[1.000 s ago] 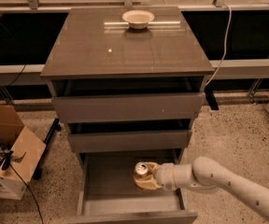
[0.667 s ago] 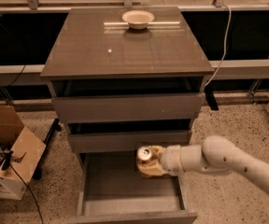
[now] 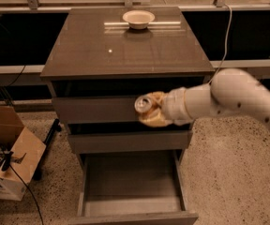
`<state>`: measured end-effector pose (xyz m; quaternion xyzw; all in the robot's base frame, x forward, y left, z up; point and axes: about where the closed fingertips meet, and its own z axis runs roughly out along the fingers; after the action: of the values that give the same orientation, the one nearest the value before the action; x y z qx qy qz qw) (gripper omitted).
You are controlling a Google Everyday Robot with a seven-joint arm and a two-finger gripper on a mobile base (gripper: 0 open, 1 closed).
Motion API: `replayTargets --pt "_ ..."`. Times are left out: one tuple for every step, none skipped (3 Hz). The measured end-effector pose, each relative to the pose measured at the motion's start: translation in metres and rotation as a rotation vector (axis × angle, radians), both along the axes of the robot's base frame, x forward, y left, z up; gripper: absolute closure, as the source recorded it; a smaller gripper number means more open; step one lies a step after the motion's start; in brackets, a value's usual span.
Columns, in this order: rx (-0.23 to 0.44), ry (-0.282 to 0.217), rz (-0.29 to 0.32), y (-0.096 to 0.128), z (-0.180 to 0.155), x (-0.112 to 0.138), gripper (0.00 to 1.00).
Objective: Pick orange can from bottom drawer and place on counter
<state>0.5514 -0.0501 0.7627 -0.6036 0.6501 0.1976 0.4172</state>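
Observation:
My gripper (image 3: 150, 110) is shut on the orange can (image 3: 143, 104), whose silver top faces the camera. I hold it in the air in front of the top drawer, above the open bottom drawer (image 3: 131, 181), which lies pulled out with nothing in it. The white arm reaches in from the right. The counter (image 3: 125, 48) is the glossy top slab just above and behind the can.
A white bowl (image 3: 138, 18) stands at the back middle of the counter. The middle drawer (image 3: 128, 141) is shut below the gripper. An open cardboard box (image 3: 11, 161) with cables sits on the floor at the left. A cable hangs at the cabinet's back right.
The gripper has lifted the can up out of the bottom drawer to the height of the top drawer. The drawer is left empty.

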Motion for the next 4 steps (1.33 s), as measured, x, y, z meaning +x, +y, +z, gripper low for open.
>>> replayTargets --pt "-0.062 -0.2 -0.041 -0.004 0.14 0.044 1.0" --pt "-0.067 -0.19 -0.036 -0.002 0.135 0.047 1.0" --pt "-0.074 -0.178 -0.035 0.0 0.133 0.06 1.0" --pt "-0.037 -0.164 -0.063 0.005 0.131 0.091 1.0"
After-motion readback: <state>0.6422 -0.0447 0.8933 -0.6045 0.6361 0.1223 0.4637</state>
